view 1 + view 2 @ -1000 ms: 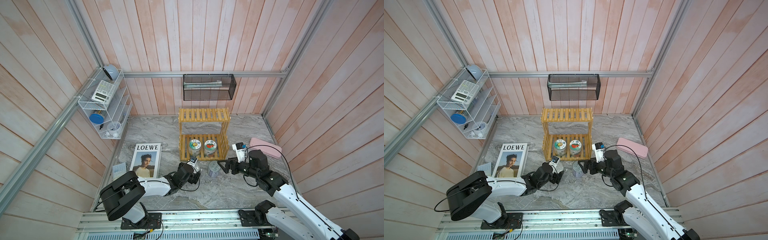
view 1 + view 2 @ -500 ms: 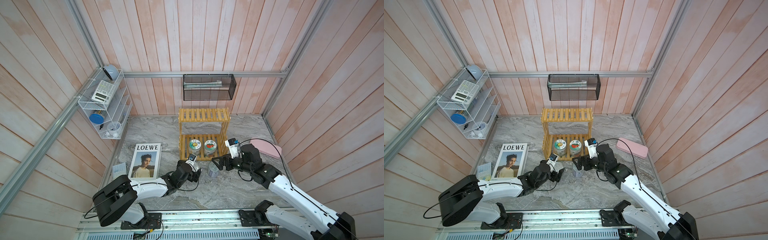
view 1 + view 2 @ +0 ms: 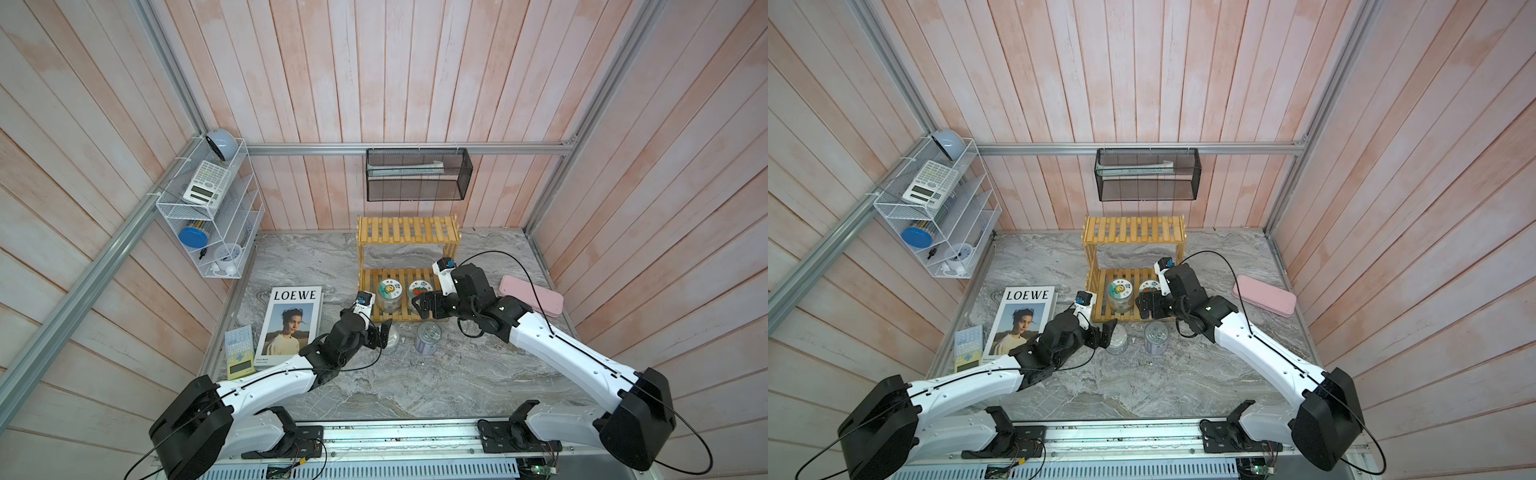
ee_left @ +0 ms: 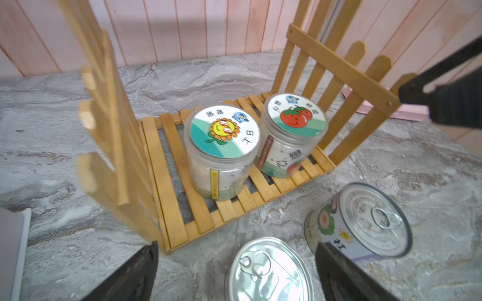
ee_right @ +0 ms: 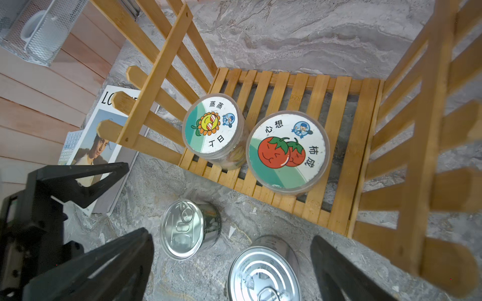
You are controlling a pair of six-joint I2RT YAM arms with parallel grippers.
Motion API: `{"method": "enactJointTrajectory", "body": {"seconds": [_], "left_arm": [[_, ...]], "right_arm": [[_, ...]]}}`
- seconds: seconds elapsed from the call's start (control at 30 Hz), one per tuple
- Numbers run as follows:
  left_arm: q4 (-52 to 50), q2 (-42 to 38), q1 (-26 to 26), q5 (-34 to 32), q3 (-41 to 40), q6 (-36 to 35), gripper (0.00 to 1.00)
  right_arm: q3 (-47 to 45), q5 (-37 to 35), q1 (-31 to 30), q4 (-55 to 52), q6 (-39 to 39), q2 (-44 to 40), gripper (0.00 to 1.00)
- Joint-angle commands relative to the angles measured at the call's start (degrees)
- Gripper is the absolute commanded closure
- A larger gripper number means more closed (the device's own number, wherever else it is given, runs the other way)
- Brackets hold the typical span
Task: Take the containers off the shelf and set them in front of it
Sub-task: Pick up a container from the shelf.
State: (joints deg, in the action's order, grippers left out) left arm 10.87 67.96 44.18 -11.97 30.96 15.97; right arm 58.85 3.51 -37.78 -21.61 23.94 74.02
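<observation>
Arms stretch low toward the shelf (image 3: 409, 229), left gripper (image 3: 382, 334) spread empty over a tin (image 4: 268, 271), right gripper (image 3: 428, 306) spread empty near the tomato-lid jar (image 5: 287, 151).

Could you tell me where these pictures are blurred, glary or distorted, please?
Left wrist view: the shelf is smeared along its near side slats, the sunflower-lid jar is sharp. Right wrist view: the shelf's side rails blur at the frame edge; both tins have glinting lids. In both top views: even light, wall planks fanning outward.
</observation>
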Motion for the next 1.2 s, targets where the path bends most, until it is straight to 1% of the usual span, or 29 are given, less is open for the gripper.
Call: {"method": "enactJointTrajectory", "body": {"seconds": [0.0,0.17,0.33,0.6,1.0,1.17], "left_arm": [[-5.02,-1.83,-3.41,6.56,2.48,3.91,0.0],[-6.31,-2.87,-7.93,14.1,4.1,6.07,0.0],[-5.69,-2.95,-10.03,16.99,4.28,6.84,0.0],[-5.84,-3.1,-11.22,18.32,4.27,7.24,0.0],[-6.17,-2.66,-12.06,19.3,4.14,6.68,0.0],[-6.35,-2.62,-12.28,19.42,3.97,6.29,0.0]], "right_arm": [[3.48,-4.2,-0.54,-3.44,0.02,2.63,0.02],[7.33,-7.3,-0.63,-4.99,1.45,7.11,0.02],[11.29,-10.89,-0.73,-7.57,3.61,11.27,0.02],[13.69,-15.86,-1.32,-6.8,7.27,16.32,0.02],[14.46,-19.92,-1.68,-3.95,10.64,21.77,0.02],[15.07,-20.21,-1.81,-2.88,11.69,23.69,0.02]]}}
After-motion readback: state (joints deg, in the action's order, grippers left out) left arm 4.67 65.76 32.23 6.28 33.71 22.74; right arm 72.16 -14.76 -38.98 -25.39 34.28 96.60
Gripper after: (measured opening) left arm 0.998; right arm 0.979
